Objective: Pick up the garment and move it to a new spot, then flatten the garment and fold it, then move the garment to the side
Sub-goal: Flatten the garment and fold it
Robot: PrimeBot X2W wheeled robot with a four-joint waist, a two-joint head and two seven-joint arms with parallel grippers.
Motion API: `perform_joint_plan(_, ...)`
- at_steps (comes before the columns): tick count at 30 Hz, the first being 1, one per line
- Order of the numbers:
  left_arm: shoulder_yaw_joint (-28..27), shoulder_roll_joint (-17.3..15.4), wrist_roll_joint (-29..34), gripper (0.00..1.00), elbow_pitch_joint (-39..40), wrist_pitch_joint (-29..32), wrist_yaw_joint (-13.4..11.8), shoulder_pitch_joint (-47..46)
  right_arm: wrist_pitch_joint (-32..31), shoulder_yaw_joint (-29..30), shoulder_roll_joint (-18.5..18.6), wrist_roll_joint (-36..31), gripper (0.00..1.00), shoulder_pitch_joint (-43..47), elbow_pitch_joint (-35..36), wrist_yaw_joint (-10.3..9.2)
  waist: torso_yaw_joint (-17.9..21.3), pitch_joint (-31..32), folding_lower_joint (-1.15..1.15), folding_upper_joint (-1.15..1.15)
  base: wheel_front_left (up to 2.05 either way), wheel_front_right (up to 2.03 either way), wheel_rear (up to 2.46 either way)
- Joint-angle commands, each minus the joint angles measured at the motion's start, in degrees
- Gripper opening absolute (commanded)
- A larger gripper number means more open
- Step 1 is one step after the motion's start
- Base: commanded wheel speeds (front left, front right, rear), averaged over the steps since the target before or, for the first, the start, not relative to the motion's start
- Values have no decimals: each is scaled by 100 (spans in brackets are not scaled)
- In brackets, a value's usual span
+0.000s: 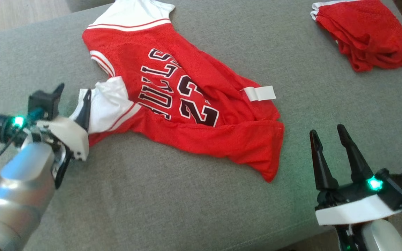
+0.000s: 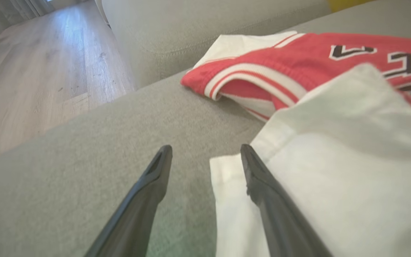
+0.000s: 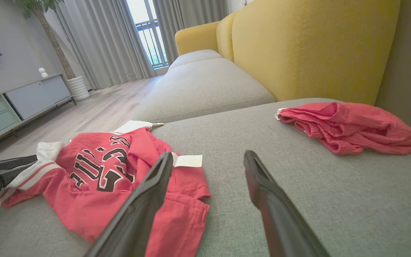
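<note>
Left claw point(image 2: 205, 151): fingers apart, nothing gripped, one finger against the edge of the white sleeve point(image 2: 334, 160). Right claw point(image 1: 327, 131): apart, empty, with the hem of the jersey point(image 1: 187, 104) near on its left, not touching. The jersey lies rumpled on the grey sofa cushion point(image 1: 187, 202).

Risk: a pinch here takes the sleeve alone, and pulling would bunch the body further. Far beyond the right claw lies a second red garment point(image 1: 365, 31). A long slide that way could tangle the two.

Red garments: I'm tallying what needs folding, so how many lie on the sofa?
2: the jersey spread mid-cushion, and a crumpled red bundle at the far right of the head view. More could lie hidden underneath.
</note>
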State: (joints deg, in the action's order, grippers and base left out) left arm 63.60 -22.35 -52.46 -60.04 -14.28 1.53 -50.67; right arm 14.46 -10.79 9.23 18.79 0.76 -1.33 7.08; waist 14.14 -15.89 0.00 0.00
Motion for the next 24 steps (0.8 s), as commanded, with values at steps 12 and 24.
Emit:
perform_joint_plan(12, 35, -370, -39, 96, 601, 403, -282, 158, 54, -152, 129, -36, 100, -9, 203, 41, 2, -27, 0, 0, 0, 0, 0)
perform_joint_plan(24, -194, -623, -46, 0, 1162, 47, -594, 287, 54, -115, 91, -65, 100, 91, 159, 41, -95, 141, 0, 0, 0, 0, 0)
